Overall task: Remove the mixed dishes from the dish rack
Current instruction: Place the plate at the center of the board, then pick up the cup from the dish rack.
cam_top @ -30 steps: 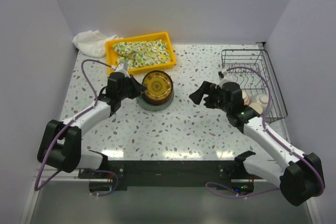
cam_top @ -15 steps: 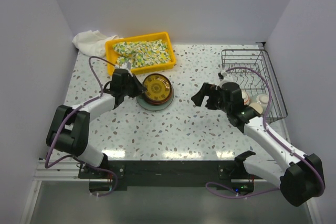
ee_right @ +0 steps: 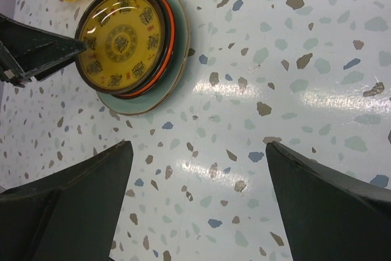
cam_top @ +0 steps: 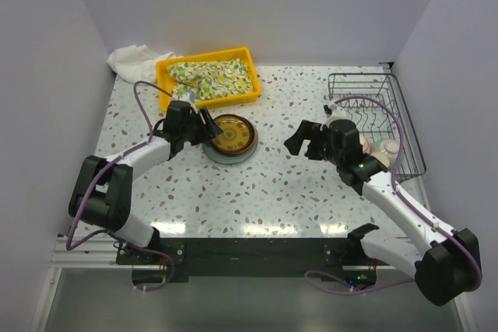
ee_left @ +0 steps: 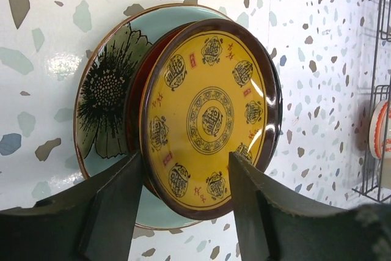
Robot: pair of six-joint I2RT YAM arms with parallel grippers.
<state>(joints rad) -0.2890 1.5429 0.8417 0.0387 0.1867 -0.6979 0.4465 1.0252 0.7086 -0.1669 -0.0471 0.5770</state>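
The brown-yellow patterned plate (cam_top: 232, 131) (ee_left: 211, 117) (ee_right: 120, 40) lies on a black-red bowl (ee_left: 135, 90) (ee_right: 170, 35), which sits on the pale green-blue plate (cam_top: 228, 155) (ee_left: 107, 99). My left gripper (cam_top: 208, 128) (ee_left: 183, 163) is open, its fingers spread to either side of the patterned plate's near rim. Over bare table, my right gripper (cam_top: 299, 139) (ee_right: 198, 151) hangs wide open and holds nothing. The dish rack (cam_top: 373, 83) at the right holds a red-patterned white bowl (cam_top: 387, 148) (ee_left: 377, 129) and other small pieces, partly hidden by the right arm.
A yellow tray (cam_top: 165, 75) with a floral cloth (cam_top: 212, 75) stands just behind the stack. A white towel (cam_top: 132, 61) lies at the back left corner. Walls close in on the left, back and right.
The left gripper brought the patterned plate down onto the stack and then opened off its rim. The right arm has hardly moved.
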